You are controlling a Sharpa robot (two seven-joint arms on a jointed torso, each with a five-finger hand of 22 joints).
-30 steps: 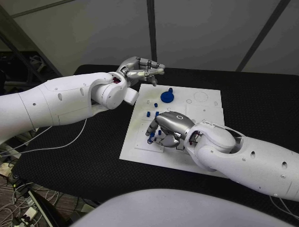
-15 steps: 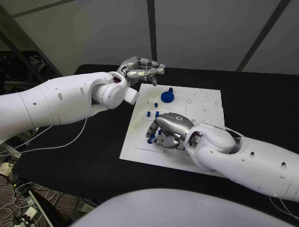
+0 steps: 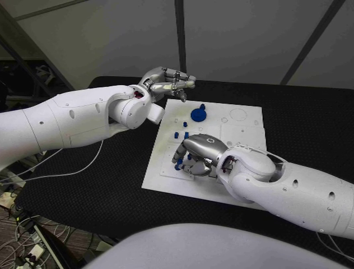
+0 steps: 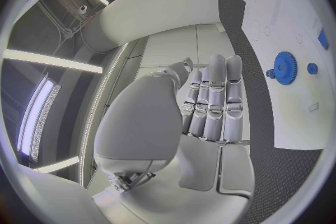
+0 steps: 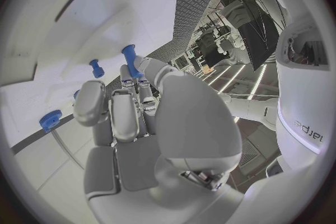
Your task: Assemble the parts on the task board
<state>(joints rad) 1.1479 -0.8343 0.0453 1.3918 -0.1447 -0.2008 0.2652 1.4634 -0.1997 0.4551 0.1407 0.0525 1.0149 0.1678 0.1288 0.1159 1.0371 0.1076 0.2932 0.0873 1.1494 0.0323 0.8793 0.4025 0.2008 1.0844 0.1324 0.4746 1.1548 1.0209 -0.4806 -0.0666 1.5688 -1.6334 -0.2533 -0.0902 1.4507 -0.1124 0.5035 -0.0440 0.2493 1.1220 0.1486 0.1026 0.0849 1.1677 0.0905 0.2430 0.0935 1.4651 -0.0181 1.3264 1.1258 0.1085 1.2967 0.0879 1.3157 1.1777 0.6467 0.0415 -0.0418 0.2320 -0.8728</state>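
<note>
The white task board (image 3: 242, 134) lies mid-table. On it sit a blue gear (image 3: 198, 114) (image 4: 284, 67), a small blue piece (image 3: 202, 106) beyond the gear, and short blue pegs (image 3: 180, 134). My right hand (image 3: 195, 154) hangs low over the board's near left part with its fingers curled in. A blue peg (image 5: 129, 56) stands right at the fingertips; I cannot tell if they touch it. Another peg (image 5: 97, 68) and a round blue part (image 5: 50, 119) lie close by. My left hand (image 3: 167, 81) hovers off the board's far left corner, fingers drawn together, nothing seen in them.
The board's right half holds only empty round and square recesses (image 3: 238, 115). Black table surface (image 3: 314, 123) surrounds the board. My left forearm (image 3: 72, 120) spans the table's left side, and my right forearm (image 3: 298, 188) covers the board's near right corner.
My right hand has crept slightly toward the board's near left edge, staying low over the pegs. The left hand has held still.
</note>
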